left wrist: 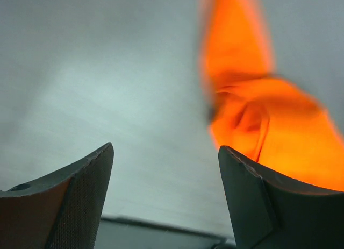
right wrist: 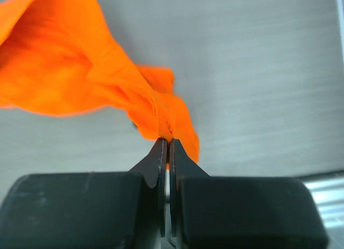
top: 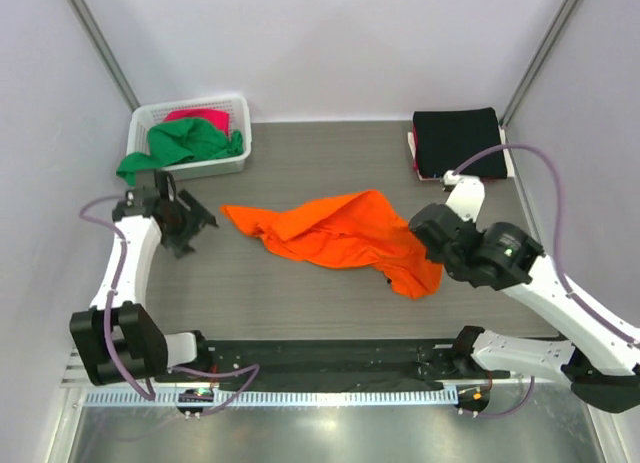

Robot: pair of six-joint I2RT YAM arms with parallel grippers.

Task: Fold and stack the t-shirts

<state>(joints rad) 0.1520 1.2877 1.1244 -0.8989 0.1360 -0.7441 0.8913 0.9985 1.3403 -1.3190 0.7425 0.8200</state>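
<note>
The right claw (right wrist: pixel 167 142) pinches the crumpled orange t-shirt (top: pixel 335 231) on the grey table (top: pixel 300 293); the left claw (left wrist: pixel 165 147) hangs spread wide nearby, holding nothing.

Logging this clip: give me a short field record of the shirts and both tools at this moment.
handled shirt: orange t-shirt, crumpled and unfolded, mid table
right tool: shut on a fold of the orange t-shirt
left tool: open, empty, near the shirt's left end
folded: black t-shirt, far right corner
waiting: green t-shirt and pink t-shirt in the white basket, green one spilling over the rim
</note>
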